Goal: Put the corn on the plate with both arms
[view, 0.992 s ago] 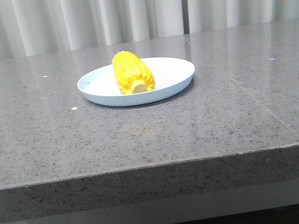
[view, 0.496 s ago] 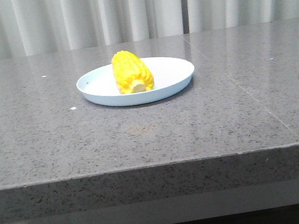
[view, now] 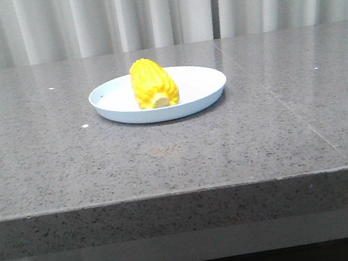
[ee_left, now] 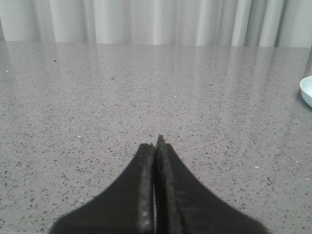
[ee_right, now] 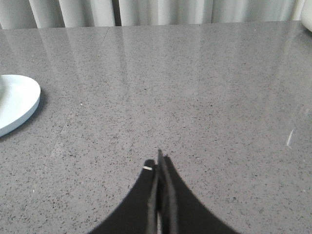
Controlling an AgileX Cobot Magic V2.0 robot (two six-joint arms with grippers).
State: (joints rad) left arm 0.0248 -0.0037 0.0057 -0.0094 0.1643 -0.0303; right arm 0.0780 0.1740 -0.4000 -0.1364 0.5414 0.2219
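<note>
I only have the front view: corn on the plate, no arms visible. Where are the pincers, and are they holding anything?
Observer: The left pincer is shut and empty, over bare table.
Operator: How near the plate is it?
Observer: Only a sliver of the plate shows at the edge of the left wrist view, well clear of the fingertips.
Operator: And the right one?
Observer: The right pincer is also shut on nothing; the plate's rim sits apart from it, off to one side.

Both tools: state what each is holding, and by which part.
Nothing is held. The left tool and right tool are shut empty over the table; the corn lies on the plate.
</note>
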